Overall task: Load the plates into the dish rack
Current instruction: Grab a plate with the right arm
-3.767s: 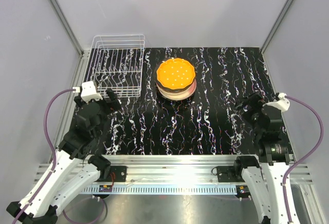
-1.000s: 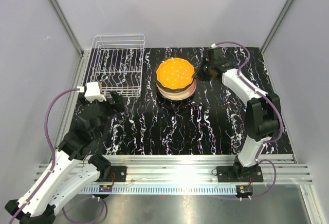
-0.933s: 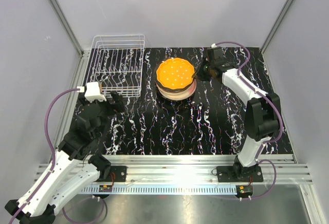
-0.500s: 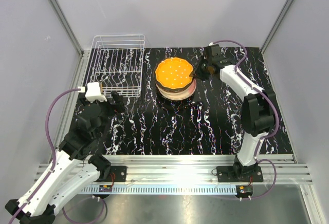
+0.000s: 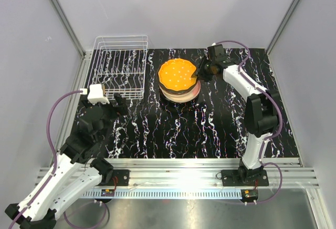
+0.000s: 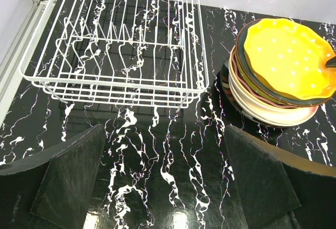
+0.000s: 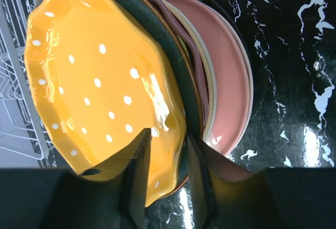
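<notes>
Readable text, labels, brand marks, numbers and signs: none in any of the three views. Sole marking recorded: scattered white dots on the orange plate, a pattern and not lettering.

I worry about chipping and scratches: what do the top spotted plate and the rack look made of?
Top plate: likely glazed ceramic, though melamine is possible; glossy orange with white dots, sharp glare, wavy rim. Dish rack: thin metal wire, seemingly white-coated; even, smooth white strands.
</notes>
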